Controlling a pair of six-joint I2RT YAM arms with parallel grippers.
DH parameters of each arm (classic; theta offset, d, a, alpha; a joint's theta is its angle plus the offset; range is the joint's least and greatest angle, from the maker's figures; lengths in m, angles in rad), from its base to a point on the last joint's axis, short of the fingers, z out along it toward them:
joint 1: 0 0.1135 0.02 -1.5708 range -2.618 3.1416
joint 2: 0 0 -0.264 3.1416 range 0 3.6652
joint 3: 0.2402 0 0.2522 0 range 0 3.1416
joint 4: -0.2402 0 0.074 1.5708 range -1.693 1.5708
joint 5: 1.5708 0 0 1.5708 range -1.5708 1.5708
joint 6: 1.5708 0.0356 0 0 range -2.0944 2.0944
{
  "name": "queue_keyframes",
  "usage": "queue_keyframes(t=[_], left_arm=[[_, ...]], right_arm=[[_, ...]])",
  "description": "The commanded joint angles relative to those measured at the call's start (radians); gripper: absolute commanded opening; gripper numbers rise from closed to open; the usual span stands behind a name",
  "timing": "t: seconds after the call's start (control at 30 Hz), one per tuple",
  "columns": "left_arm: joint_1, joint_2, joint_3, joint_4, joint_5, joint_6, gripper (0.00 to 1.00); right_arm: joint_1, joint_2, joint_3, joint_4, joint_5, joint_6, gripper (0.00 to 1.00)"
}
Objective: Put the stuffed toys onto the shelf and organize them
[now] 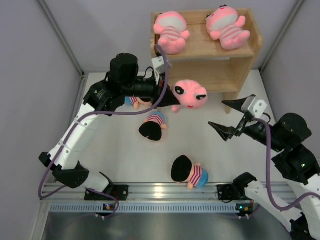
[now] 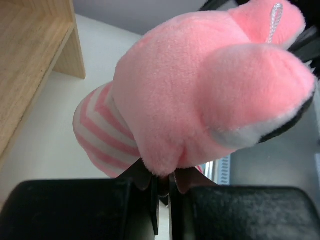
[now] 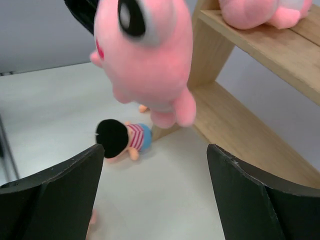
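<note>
We see the left gripper [image 1: 171, 93] pinched tight on a pink striped toy [image 1: 190, 94], which hangs clear of the table [image 1: 112, 150] just in front of the shelf [image 1: 200, 49]. In the left wrist view its jaws [image 2: 162, 181] are nearly together, biting a fold of plush at the underside of the toy [image 2: 200, 85], whose striped body points toward the shelf side panel [image 2: 30, 55]. The right gripper [image 1: 226, 118] stands wide open and empty, well to the right of the held toy and near the shelf's right foot. Through its spread fingers [image 3: 60, 190] we look up at the toy's face [image 3: 145, 55], with the wooden tiers [image 3: 260, 47] behind it. Two more pink toys lie on the top tier, one at the left [image 1: 171, 31] and one at the right [image 1: 227, 27], apart from each other. Three dolls lie on the table: one [image 1: 135, 102] partly hidden under the left arm [image 1: 107, 95], one [image 1: 152, 126] just beside it toward us, and one [image 1: 189, 171] nearer the arm bases. We cannot tell what the lower tier holds.
</note>
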Motion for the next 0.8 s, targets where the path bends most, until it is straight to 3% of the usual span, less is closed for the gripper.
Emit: queue_keyframes(t=[0.0, 0.1, 0.2, 0.37, 0.77], left_arm=[[0.053, -0.034, 0.055, 0.219, 0.109, -0.320, 0.00], [0.076, -0.011, 0.062, 0.295, 0.154, -0.453, 0.00], [0.081, 0.006, 0.053, 0.331, 0.174, -0.535, 0.00], [0.087, 0.016, 0.035, 0.347, 0.169, -0.558, 0.00], [0.090, 0.035, 0.035, 0.376, 0.198, -0.584, 0.00]], right_arm=[[0.008, -0.052, -0.181, 0.117, 0.137, -0.135, 0.83], [0.008, -0.078, -0.296, 0.223, 0.127, -0.168, 0.83], [0.008, -0.060, -0.334, 0.358, 0.121, -0.086, 0.83], [0.006, -0.026, -0.360, 0.605, 0.126, 0.015, 0.82], [0.017, 0.114, -0.327, 0.798, 0.072, 0.201, 0.78]])
